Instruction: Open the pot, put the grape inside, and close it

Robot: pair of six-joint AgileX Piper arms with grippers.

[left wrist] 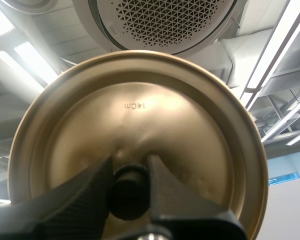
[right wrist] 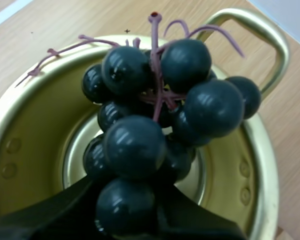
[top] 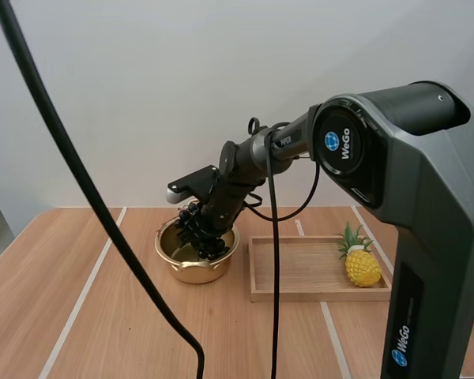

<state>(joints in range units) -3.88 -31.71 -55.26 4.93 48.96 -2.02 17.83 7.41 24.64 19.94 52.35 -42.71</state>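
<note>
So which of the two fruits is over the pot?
The dark grape bunch, held by the right gripper above the open pot; the yellow pineapple sits in the wooden tray.

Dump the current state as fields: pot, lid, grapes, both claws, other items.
pot: open, on the table, left of the wooden tray
lid: off, held by its knob in the left claw
grapes: dark bunch pinched in the right claw, at the pot's mouth
left claw: shut on lid
right claw: shut on grapes
other: pineapple toy at the tray's right end
</note>
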